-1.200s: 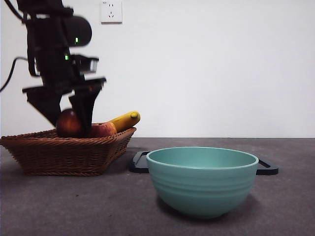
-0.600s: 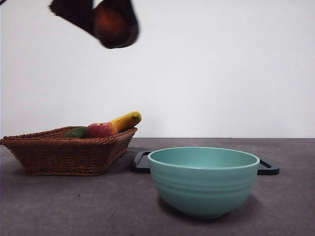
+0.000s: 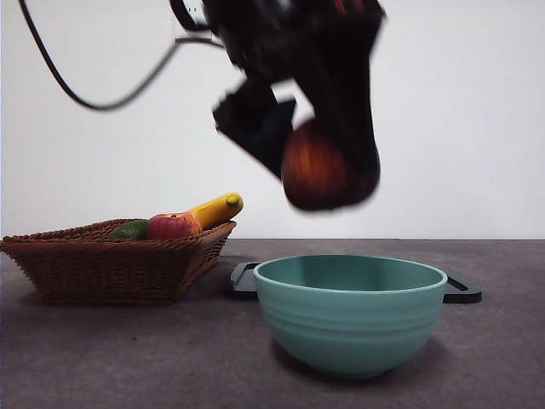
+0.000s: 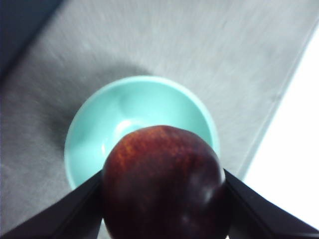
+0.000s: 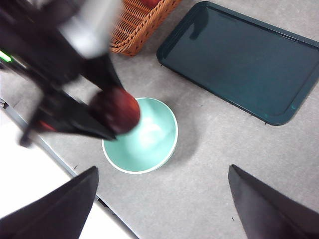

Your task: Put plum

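Observation:
The plum (image 3: 317, 168), dark maroon and glossy, hangs in the air above the teal bowl (image 3: 350, 312). My left gripper (image 3: 328, 162) is shut on the plum, one black jaw on each side of it. The left wrist view has the plum (image 4: 163, 183) large between the jaws, with the bowl (image 4: 134, 114) straight below and nothing in it. My right gripper (image 5: 162, 204) stands open high over the table. From there I see the left arm holding the plum (image 5: 115, 109) over the bowl's (image 5: 149, 144) rim.
A wicker basket (image 3: 111, 264) at the left holds a banana (image 3: 217, 208), a red-yellow apple (image 3: 173, 226) and a dark green fruit (image 3: 130, 229). A dark tray (image 5: 244, 64) lies flat behind the bowl. A black cable (image 3: 94, 94) trails from the left arm.
My left gripper lifted the plum out of the basket, rose up, then carried it right and down to above the bowl.

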`<move>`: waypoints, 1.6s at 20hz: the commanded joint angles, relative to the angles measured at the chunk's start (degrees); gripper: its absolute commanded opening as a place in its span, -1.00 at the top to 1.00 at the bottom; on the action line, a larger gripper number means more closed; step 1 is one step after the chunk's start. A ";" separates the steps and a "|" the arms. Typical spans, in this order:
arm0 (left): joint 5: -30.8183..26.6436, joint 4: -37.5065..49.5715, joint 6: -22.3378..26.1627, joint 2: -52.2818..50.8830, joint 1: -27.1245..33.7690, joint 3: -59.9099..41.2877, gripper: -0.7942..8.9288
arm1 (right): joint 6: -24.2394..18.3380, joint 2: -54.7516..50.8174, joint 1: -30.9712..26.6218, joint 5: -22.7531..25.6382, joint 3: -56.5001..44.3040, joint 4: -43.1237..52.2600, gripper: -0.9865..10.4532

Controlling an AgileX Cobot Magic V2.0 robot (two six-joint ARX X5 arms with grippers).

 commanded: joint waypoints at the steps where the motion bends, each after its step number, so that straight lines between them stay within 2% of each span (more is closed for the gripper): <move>1: -0.33 1.79 1.14 3.91 -1.09 0.55 0.35 | -0.42 0.46 0.26 0.00 1.09 0.52 0.10; 8: -3.37 3.96 2.34 10.73 -2.34 0.55 0.35 | -0.42 0.46 0.26 0.00 1.09 0.55 0.10; 19: -3.52 5.09 5.40 11.43 -2.78 0.55 0.35 | -0.44 0.46 0.26 -0.02 1.09 0.55 0.10; 22: -3.50 5.09 5.38 11.56 -2.86 0.55 0.31 | -0.42 0.44 0.26 -0.02 1.09 0.50 0.10; 26: -3.50 4.81 5.27 11.56 -2.86 0.55 0.06 | -0.42 0.44 0.26 -0.02 1.09 0.50 0.10; 32: -3.50 3.45 4.98 11.56 -2.86 0.57 0.06 | -0.42 0.44 0.26 -0.02 1.09 0.50 0.10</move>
